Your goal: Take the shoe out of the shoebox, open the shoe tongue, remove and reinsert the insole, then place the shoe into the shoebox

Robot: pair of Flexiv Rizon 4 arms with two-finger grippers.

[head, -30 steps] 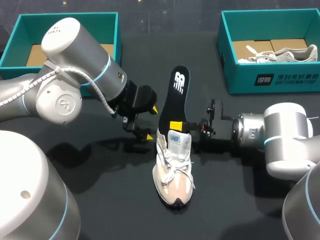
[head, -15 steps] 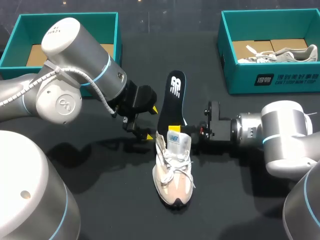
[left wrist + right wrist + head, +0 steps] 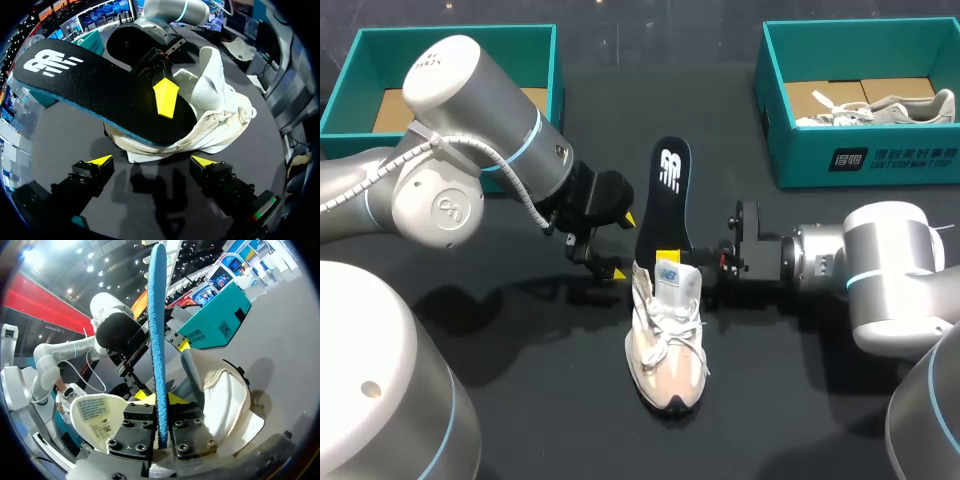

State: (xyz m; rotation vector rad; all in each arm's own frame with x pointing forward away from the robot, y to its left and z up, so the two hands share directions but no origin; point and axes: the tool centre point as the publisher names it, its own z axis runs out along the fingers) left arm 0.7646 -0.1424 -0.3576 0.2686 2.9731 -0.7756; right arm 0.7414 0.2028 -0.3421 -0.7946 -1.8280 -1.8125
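A beige and white shoe (image 3: 665, 340) stands on the dark table, toe toward the front edge. The black insole (image 3: 665, 195) with a blue underside sticks up out of its opening and leans away toward the back. My right gripper (image 3: 672, 260) comes in from the right at the shoe's collar and is shut on the insole (image 3: 157, 340), its blue edge clamped between the fingers. My left gripper (image 3: 624, 245) hangs open just left of the shoe (image 3: 215, 110), apart from it, with only table between its yellow tips (image 3: 102, 160).
An open teal shoebox (image 3: 460, 40) with a cardboard floor stands at the back left behind my left arm. A second teal box (image 3: 840, 160) at the back right holds another pale shoe (image 3: 880, 108). Bare dark table lies between and in front.
The right gripper has turned and shifted slightly, and the insole's top has swung a little left and lower into the shoe. The left arm and the shoe have not moved.
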